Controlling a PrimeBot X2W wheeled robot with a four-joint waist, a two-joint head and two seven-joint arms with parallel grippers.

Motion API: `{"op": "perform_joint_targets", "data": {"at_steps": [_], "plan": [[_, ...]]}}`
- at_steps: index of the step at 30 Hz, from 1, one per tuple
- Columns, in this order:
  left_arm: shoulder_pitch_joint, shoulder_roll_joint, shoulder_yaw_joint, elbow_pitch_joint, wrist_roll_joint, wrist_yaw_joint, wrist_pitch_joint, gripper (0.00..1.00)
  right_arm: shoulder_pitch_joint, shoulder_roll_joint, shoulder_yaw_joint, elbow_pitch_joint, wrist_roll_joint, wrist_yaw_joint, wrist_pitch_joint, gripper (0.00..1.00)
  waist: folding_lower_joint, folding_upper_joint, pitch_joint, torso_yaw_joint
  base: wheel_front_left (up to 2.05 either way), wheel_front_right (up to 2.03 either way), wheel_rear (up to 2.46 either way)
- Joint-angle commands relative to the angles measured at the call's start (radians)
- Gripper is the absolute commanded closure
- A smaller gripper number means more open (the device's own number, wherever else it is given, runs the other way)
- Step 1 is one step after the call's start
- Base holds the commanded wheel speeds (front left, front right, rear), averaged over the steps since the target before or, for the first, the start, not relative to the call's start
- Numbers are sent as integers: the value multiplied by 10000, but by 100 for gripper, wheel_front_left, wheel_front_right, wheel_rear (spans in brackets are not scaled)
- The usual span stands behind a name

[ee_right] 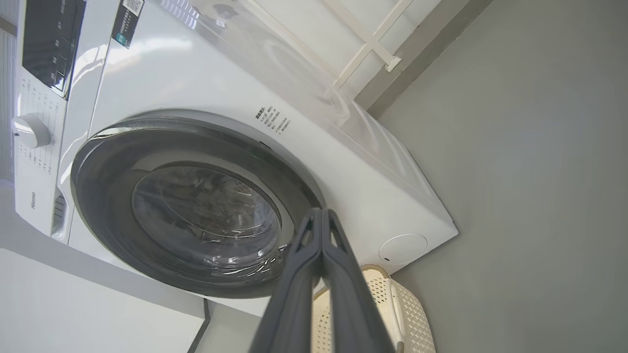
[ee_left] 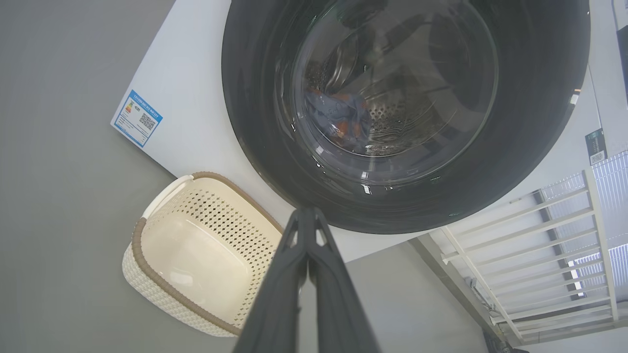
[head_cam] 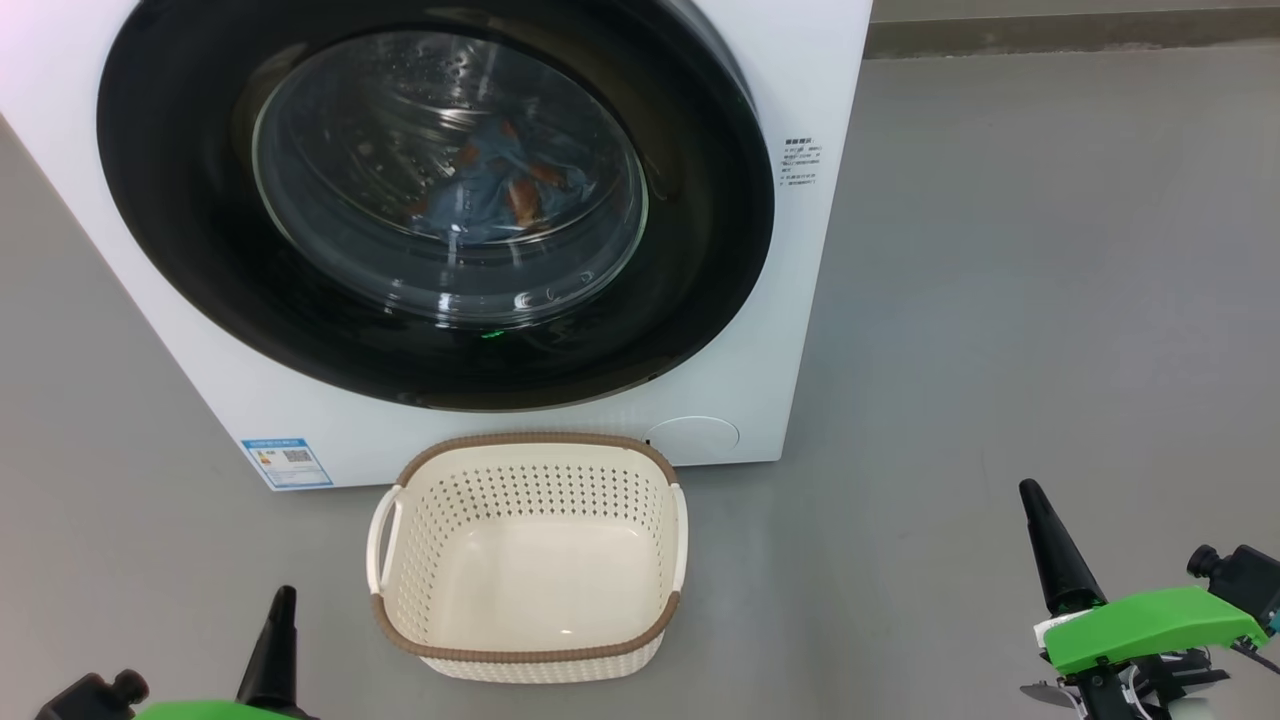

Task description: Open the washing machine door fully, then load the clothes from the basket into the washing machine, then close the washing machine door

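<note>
The washing machine door (head_cam: 700, 220) looks flush against the washing machine (head_cam: 820, 300), and the clothes (head_cam: 500, 185), blue with orange-brown print, lie in the drum behind its glass. The basket (head_cam: 530, 440) stands empty on the floor, just in front of the machine's lower front edge.

Both end effectors are closed tight and hold nothing. The left end effector (head_cam: 285, 600) hangs low beside the basket's left handle, with the door ahead of it and above. The right end effector (head_cam: 1035, 505) is well out past the machine's right front corner, so the door lies ahead and to its left.

The task appears essentially done. If the door needs a final press, the left arm seems the nearer and better lined up.
</note>
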Motion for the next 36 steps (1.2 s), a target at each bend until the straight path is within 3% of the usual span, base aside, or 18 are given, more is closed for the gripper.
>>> {"op": "perform_joint_targets", "data": {"at_steps": [1,36], "plan": [[-503,113,279,-169,-269,-16,85,100,-109,-12,30,-313,256,-4,60,100,-1,0,-2,0,0,0,0],[-801,-110,831,35,-3595,-24,1120,100,38,447,-623,-454,3525,-10,1099,100,-1,0,-56,-7,0,0,0]]}}
